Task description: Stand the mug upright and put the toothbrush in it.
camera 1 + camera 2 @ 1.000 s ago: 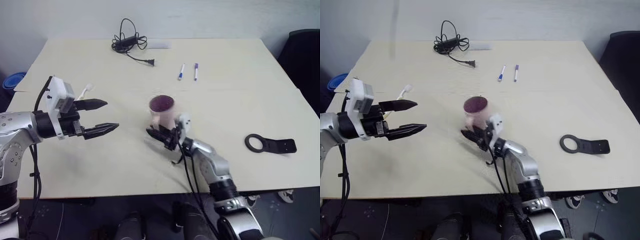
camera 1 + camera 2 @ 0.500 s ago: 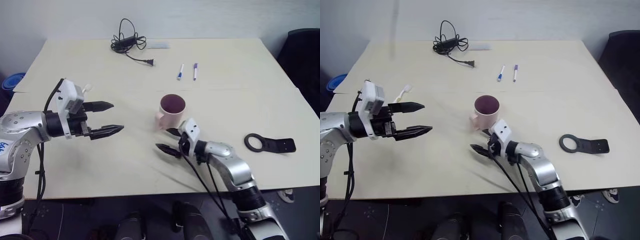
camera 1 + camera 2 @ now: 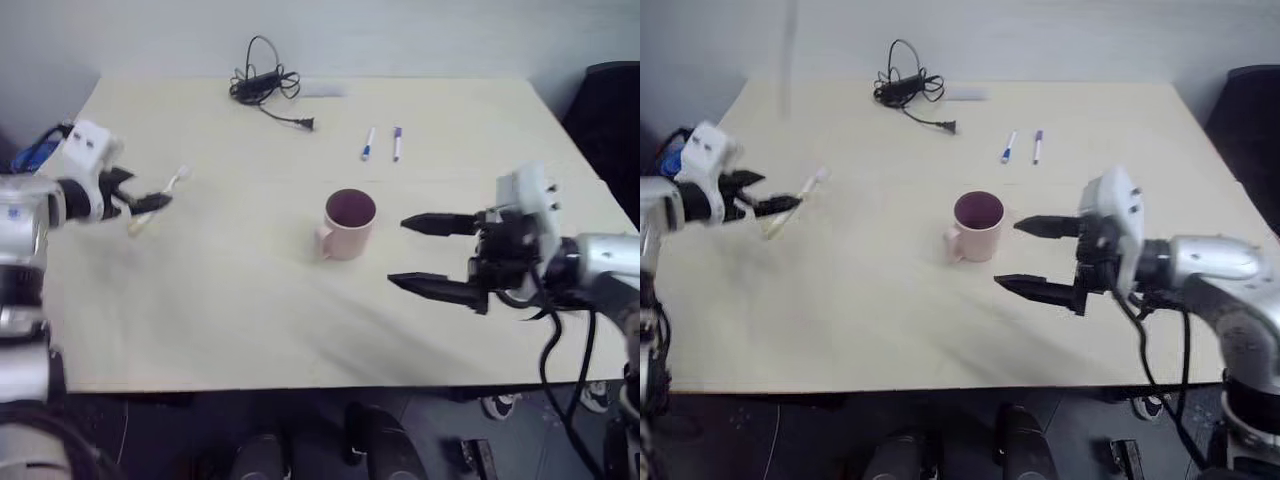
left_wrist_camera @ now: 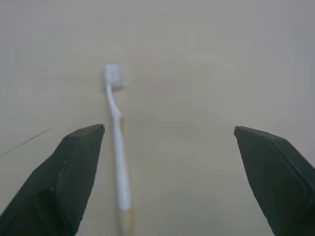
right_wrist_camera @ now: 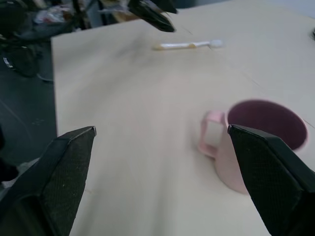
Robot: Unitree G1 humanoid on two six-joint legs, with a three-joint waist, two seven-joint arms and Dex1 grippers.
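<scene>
pale table (image 3: 250, 320), mug (image 3: 347, 224) upright; both grippers' fingers spread, holding nothing.

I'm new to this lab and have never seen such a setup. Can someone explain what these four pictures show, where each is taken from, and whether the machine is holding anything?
It is a two-armed humanoid robot at a pale table. The two wide pictures come from cameras in its head, looking down over both arms. The other two come from cameras on each wrist, looking out between that arm's two black fingers.

On the table: a pink mug standing upright, a white toothbrush lying flat, two marker pens and a coiled black cable.

Nothing is held. The left gripper is open just by the toothbrush, which lies between its fingers in the left wrist view. The right gripper is open beside the mug, not touching it.
</scene>
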